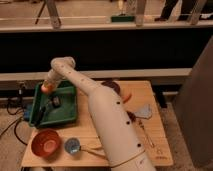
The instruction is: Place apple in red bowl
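Gripper (47, 87), shut and empty above the green tray's (68, 113) far left corner, moves up, with the red bowl (45, 143) nearer the front.

Arm (102, 117) reaches far left, gripper (48, 85) pointing down, jaws closed near apple (47, 90).

A small wooden table (143, 93) stands on a grey floor (181, 146). Behind it runs a long pale ledge (165, 75). Above the ledge is a wide dark wall (125, 50). A big grey-brown shape (198, 100) fills the right side. Black wires (12, 129) lie on the floor at the left. At the very top, the far floor (90, 10) looks bright.
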`<state>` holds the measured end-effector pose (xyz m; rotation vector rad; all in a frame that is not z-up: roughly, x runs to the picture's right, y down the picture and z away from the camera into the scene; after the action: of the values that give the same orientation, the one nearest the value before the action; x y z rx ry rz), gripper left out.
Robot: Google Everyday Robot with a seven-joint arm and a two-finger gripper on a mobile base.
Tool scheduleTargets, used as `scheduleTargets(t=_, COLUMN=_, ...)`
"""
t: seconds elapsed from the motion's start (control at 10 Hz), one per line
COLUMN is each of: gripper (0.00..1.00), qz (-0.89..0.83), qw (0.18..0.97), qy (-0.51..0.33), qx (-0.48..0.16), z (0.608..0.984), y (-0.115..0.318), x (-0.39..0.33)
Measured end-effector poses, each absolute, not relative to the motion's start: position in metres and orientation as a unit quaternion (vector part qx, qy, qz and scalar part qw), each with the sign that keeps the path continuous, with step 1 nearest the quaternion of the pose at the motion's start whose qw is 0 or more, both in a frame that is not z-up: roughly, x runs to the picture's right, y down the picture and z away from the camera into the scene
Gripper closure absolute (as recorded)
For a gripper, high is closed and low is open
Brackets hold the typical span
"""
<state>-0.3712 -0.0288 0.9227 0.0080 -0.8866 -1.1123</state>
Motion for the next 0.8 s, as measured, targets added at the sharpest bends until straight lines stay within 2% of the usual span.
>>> scheduleTargets(t=0.8, gripper=1.0, qz=-0.514, qw=0.76, qy=-0.397, qx=-0.002, z=0.877, y=-0.033, x=-0.361)
